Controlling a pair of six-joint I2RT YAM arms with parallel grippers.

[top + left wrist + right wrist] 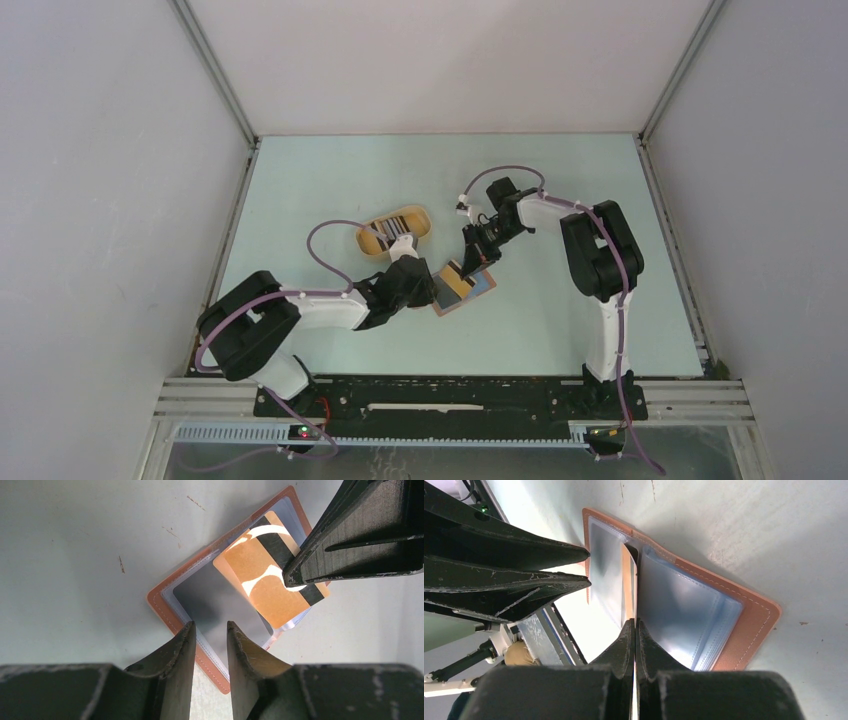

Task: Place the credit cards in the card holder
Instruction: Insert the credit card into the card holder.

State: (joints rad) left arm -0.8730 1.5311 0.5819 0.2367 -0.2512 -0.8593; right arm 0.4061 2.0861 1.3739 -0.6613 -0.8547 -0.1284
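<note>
Top: card holder (455, 300) lies open, between the tips of left gripper (428, 287) and right gripper (470, 264).
Left wrist: jaws narrowly apart over holder's near edge, nothing between.
Right wrist: jaws pinch orange credit card (627, 580), edge-on, holder's sleeves just ahead.

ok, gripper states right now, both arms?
Left gripper: part open, tips over the card holder, gripping nothing visible.
Right gripper: closed on the orange credit card.

An oval tan tray (364, 240) sits on the pale green table (560, 180) between white walls (100, 200).
</note>
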